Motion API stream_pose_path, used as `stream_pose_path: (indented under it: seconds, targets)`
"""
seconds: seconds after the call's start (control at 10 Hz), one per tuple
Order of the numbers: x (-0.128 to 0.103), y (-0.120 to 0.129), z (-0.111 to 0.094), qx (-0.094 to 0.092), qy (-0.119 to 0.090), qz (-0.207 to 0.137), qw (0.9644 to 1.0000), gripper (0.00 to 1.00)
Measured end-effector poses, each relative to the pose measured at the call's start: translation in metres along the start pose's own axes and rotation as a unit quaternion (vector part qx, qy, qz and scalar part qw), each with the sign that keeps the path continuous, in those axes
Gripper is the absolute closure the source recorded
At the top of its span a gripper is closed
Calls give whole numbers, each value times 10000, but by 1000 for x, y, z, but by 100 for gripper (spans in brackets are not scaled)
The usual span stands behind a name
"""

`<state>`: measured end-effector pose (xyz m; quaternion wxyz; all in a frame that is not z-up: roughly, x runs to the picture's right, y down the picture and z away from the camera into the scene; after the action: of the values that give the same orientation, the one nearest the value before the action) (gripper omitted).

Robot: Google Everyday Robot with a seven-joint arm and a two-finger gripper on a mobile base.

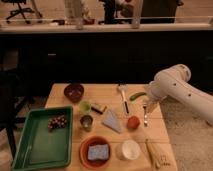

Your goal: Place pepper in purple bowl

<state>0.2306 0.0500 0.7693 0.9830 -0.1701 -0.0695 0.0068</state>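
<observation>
The pepper [137,95] is a small curved green pod lying at the back right of the wooden table [110,95]. The purple bowl [74,92] is a small dark maroon bowl at the back left of the table, standing upright. My white arm reaches in from the right, and my gripper [149,103] hangs just right of the pepper, well above the table's right side. The gripper is far to the right of the bowl.
A green tray [35,150] with grapes [56,122] fills the front left. An orange-red bowl [85,145] holds a blue sponge. Also on the table are a white cup [129,149], a red ball [132,122], a light-green cup [85,106], a metal cup [86,121], a grey wedge [112,120] and utensils [123,97].
</observation>
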Motion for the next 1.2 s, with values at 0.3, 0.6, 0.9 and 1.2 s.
stream_pose_path:
  seconds: [0.3,0.6,0.9,1.2]
  targets:
    - [9,-19,24,-83,-355,-104,9993,20]
    - [9,-25,31,-119,-413,-156,9990,20]
    - [7,-25,31,-120,-419,-164,9989,20]
    - [7,-26,31,-65,-463,-183,9987,20]
